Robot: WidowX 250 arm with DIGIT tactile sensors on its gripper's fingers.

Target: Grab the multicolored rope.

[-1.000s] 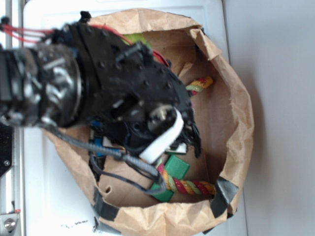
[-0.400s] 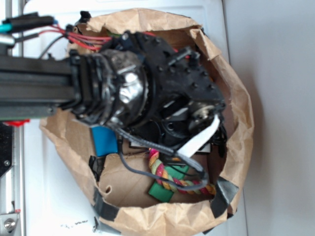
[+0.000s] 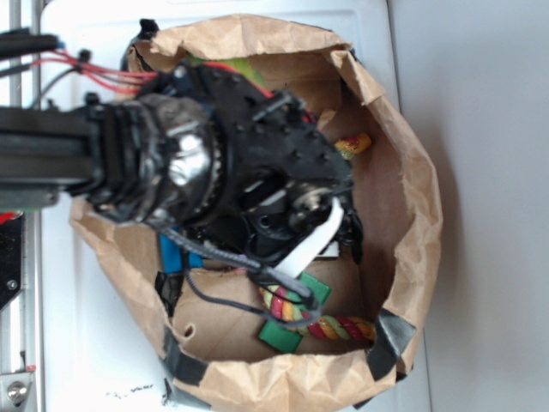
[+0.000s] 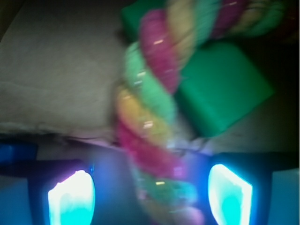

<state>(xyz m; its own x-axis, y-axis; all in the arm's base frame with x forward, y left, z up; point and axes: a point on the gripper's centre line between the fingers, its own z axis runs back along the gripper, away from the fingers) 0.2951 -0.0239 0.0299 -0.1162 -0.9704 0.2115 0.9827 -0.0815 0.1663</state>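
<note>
— Where was the multicolored rope (image 3: 330, 327) at that moment?

— It lay inside the brown paper bag (image 3: 410, 184), on the bag's cardboard floor. One stretch of it showed near the bag's lower rim, running toward the lower right corner, and another short piece (image 3: 353, 144) stuck out past the arm toward the upper right wall. The middle of the rope was hidden under the robot.

— And the green block (image 3: 281, 336)?

— Flat green pieces sat right against the rope by the lower rim, one partly under it. In the wrist view the green block (image 4: 220, 93) lay just right of the rope (image 4: 152, 122), touching it or tucked beneath; the blur made it hard to separate the two.

— What was the gripper (image 4: 150, 194) doing?

— Its two fingers (image 4: 71, 197) stood spread wide, one on each side of the rope, with the twisted red, yellow and green strands running down between them. A gap showed between the rope and each finger, so it was not gripping anything.

— Could you confirm that from the exterior view?

— Not really. There the black arm (image 3: 249, 163) covered most of the bag's floor and the gripper's tips were hidden beneath it. Something blue (image 3: 170, 255) peeked out by the bag's left wall, below the arm.
</note>
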